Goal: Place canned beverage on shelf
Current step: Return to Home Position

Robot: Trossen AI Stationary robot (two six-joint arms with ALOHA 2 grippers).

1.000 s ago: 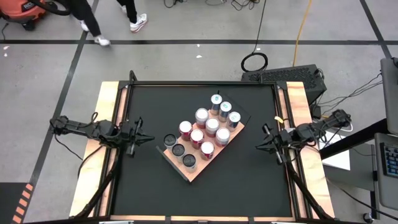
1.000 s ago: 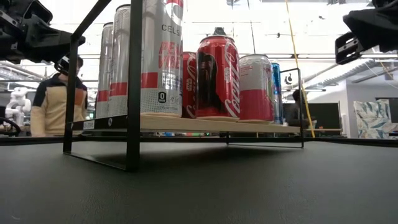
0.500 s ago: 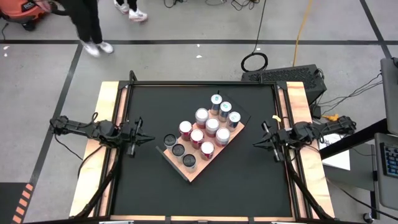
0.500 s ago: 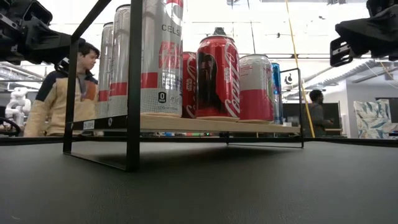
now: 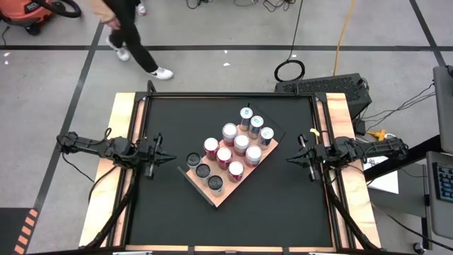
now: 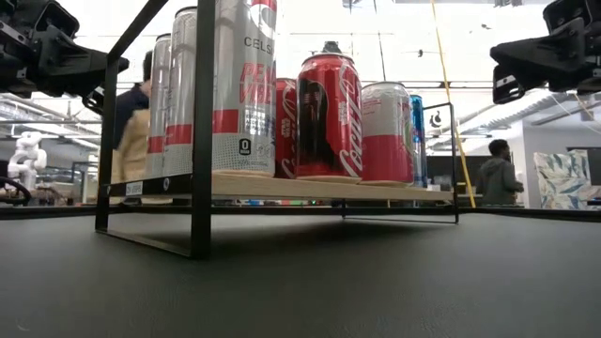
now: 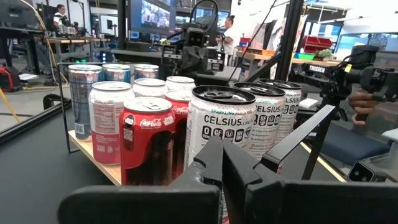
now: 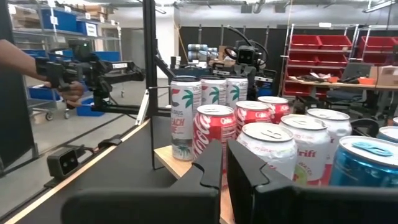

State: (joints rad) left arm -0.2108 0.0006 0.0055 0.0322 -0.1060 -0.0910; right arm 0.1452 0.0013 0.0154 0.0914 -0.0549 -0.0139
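Hovering by opposite table [image 5: 283, 205] edges, left gripper [image 5: 170, 159] and right gripper [image 5: 290, 159] flank the shelf [image 5: 228, 188], fingers [image 7: 210, 163] together.

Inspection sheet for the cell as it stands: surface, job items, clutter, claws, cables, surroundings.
Surface: black tabletop.
Job's things: light-brown wooden shelf with black frame, diagonal mid-table; twelve upright cans on it, rows of three: blue-and-silver cans, white-pink cans, red cans, tall dark-topped cans.
Clutter: nothing seen.
Grippers: left claw shut, left of the shelf; right claw shut, right of it; both empty.
Cables: yellow cable and black coiled cable on the floor beyond the table.
Surroundings: person on the floor beyond the far left corner.
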